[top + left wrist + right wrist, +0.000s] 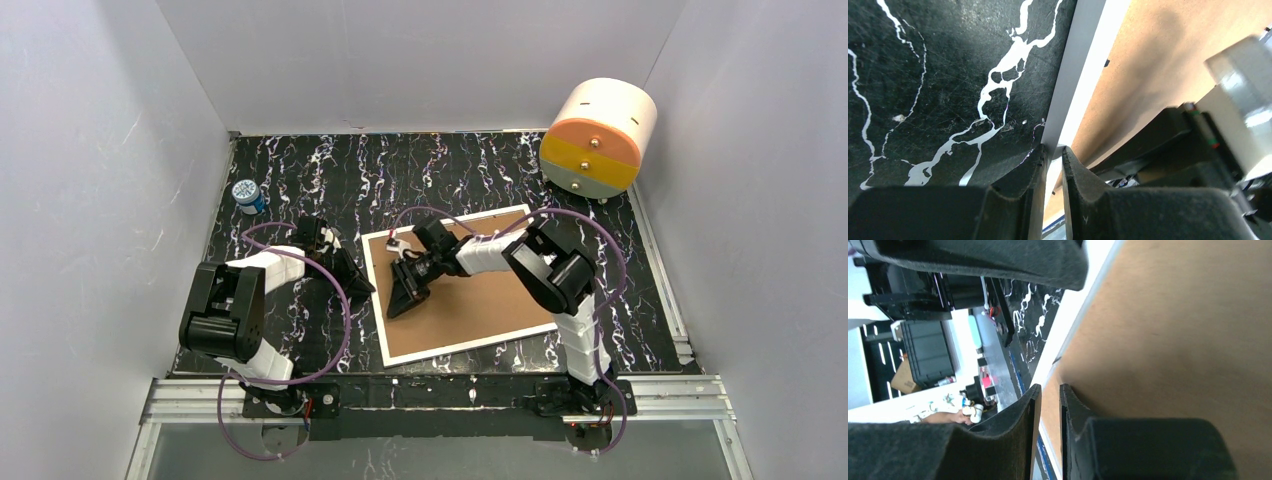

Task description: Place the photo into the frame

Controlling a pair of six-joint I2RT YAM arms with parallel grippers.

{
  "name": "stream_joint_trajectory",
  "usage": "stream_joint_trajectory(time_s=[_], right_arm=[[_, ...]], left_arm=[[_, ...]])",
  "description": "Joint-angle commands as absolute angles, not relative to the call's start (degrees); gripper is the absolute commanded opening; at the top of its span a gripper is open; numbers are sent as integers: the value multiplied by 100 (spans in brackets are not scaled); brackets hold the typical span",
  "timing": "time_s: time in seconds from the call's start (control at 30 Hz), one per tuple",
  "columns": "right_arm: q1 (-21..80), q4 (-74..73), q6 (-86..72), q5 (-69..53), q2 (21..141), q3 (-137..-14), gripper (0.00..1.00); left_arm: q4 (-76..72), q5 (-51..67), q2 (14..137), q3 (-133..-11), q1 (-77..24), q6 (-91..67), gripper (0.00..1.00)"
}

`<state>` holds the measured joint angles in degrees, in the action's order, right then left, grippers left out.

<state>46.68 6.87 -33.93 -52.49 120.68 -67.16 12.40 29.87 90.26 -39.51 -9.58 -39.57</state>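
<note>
The frame [480, 300] lies back-up in the middle of the table, showing its brown fibreboard back and narrow white rim. The photo is not visible in any view. My left gripper [358, 288] is at the frame's left edge. In the left wrist view its jaws [1053, 150] are almost together, tips at the white rim [1083, 75], and most likely grip the frame's edge. My right gripper [400, 300] moves over the brown back just inside the left rim. In the right wrist view [1048, 387] its jaws are almost together beside the board [1173, 315].
A white-and-orange drum [598, 138] stands at the back right. A small blue-and-white jar [247, 195] sits at the back left. Grey walls close in three sides. A metal rail [430, 392] runs along the near edge. The two grippers are close together.
</note>
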Motion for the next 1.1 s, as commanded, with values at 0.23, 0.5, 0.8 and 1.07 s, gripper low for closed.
stream_joint_trajectory(time_s=[0.23,0.5,0.8,1.07], right_arm=[[5051,247,-3100,-5249,12236,-7362,22],[5106,27,-3103,-5066,12539,-7665,20],[5076,-748,-2777,-4720,12734,-7768,18],[4889,-849,-2796,-4296,12728,-7471,17]], left_arm=[[1947,1134,9576,-3487,-967,-3524,14],[1952,1105,9580,-3494,-967,-3524,14],[1978,1067,9598,-3529,-967,-3524,14],[2013,1037,9597,-3535,-967,-3512,14]])
